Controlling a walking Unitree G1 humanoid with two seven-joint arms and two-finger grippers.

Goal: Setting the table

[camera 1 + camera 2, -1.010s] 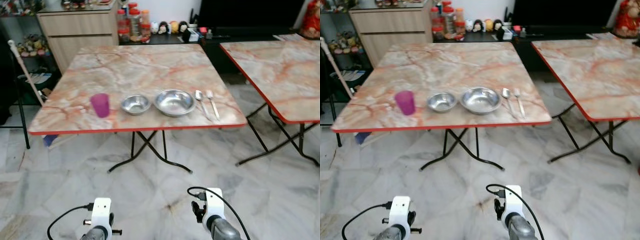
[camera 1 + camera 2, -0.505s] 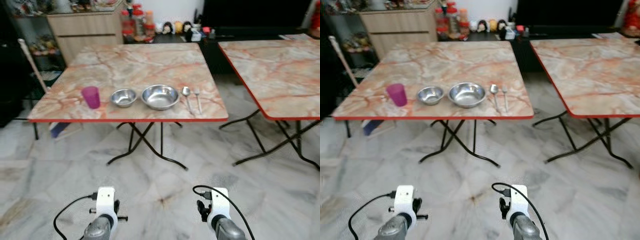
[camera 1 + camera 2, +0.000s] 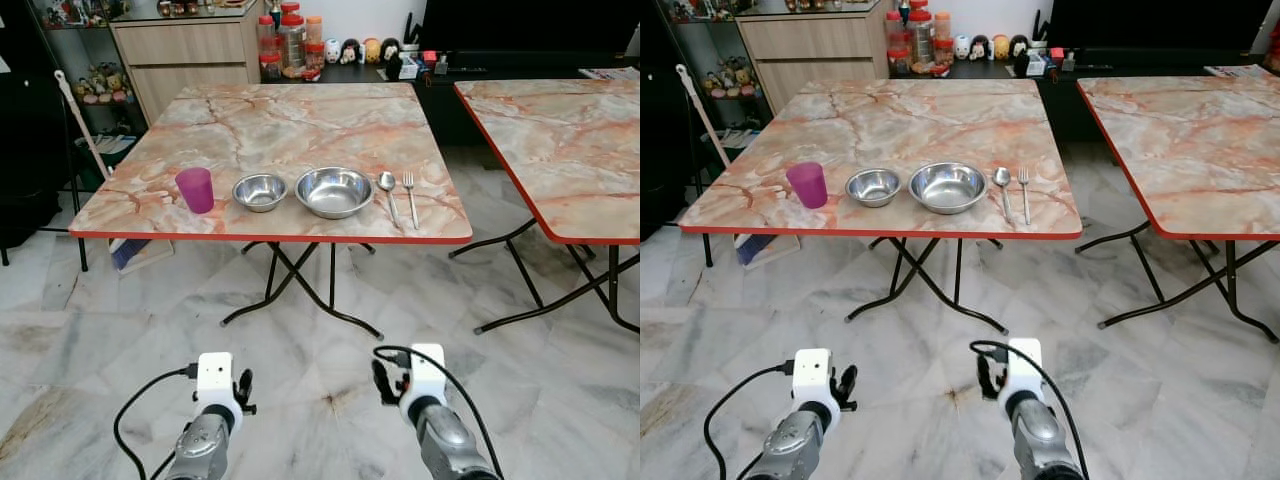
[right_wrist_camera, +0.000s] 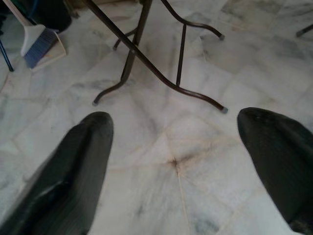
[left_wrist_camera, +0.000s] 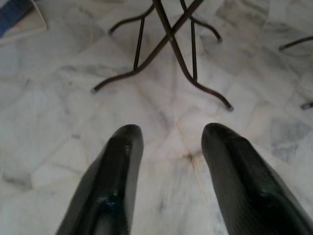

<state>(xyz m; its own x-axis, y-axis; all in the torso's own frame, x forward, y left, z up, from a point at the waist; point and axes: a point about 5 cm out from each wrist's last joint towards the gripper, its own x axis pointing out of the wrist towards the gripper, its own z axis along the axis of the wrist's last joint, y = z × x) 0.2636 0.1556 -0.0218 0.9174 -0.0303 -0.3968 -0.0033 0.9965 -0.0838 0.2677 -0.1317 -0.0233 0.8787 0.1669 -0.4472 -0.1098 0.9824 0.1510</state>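
A marble-pattern folding table point(image 3: 300, 125) stands on the pale marble floor point(image 3: 300, 340), a second like table point(image 3: 570, 140) to its right. Along its near edge sit, left to right, a purple cup point(image 3: 195, 189), small steel bowl point(image 3: 259, 191), larger steel bowl point(image 3: 334, 191), spoon point(image 3: 389, 192) and fork point(image 3: 411, 194), each apart. Left gripper point(image 5: 171, 171) hangs low with fingers moderately parted, right gripper point(image 4: 181, 161) spread wide; both hold nothing.

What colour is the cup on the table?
The cup is purple-pink, clearest in the left eye view.
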